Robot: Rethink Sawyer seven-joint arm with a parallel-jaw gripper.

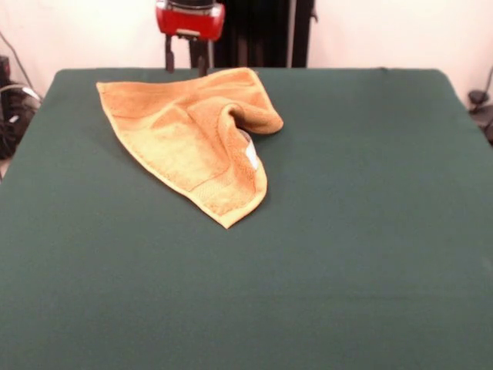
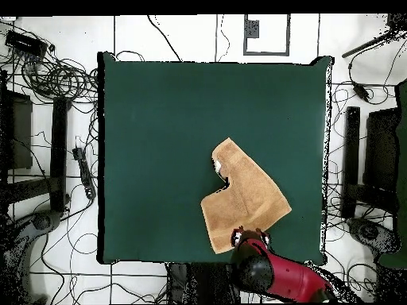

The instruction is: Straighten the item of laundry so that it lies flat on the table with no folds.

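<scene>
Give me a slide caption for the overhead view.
Folded orange towel on green table, robot gripper at its edge.

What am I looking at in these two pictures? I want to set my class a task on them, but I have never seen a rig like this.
Both pictures show the same moment from two cameras. One camera stands across the table and faces the robot; the other hangs above and looks straight down, with the robot's base at the bottom, so the two views are turned half round against each other.

The machine is a red and black robot arm. Its grasping part, the end effector, hangs at the table's robot-side edge, right by the towel's border. It holds nothing, and its two fingers stand apart.

On the dark green table lies one thing: a small orange-tan terry towel. It is not flat: one corner is folded under the rest, leaving a raised hump. A small white tag shows beside the fold.
</scene>
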